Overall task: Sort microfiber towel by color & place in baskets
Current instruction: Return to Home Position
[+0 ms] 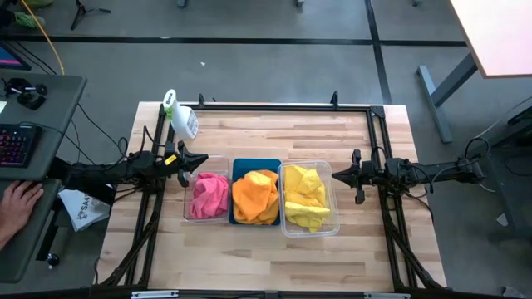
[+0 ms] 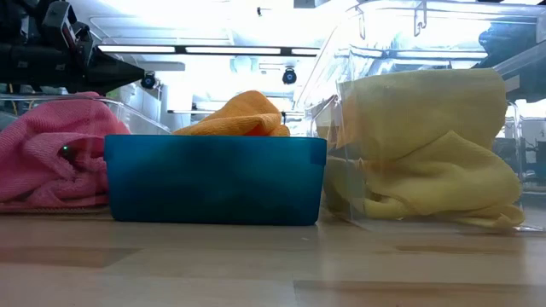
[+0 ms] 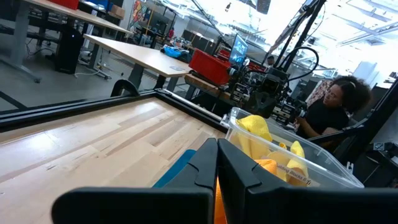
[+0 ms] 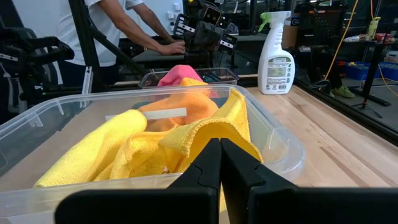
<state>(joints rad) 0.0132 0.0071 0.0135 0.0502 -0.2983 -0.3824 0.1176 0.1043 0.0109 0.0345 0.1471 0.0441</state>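
Three bins stand side by side mid-table. The left clear bin (image 1: 206, 197) holds pink towels (image 1: 209, 196), the blue bin (image 1: 255, 164) holds orange towels (image 1: 255, 198), and the right clear bin (image 1: 309, 200) holds yellow towels (image 1: 305, 199). My left gripper (image 1: 202, 159) hovers shut at the pink bin's far left corner, pointing right. My right gripper (image 1: 336, 174) hovers shut just right of the yellow bin, pointing left. In the low view the orange towels rise above their bin. Neither gripper holds anything.
A white spray bottle with a green top (image 1: 179, 116) stands near the table's far left corner. A black frame (image 1: 274, 106) runs round the table's edge. Bare wood lies near and far of the bins. A person's hand (image 1: 18, 199) rests at a desk left of the table.
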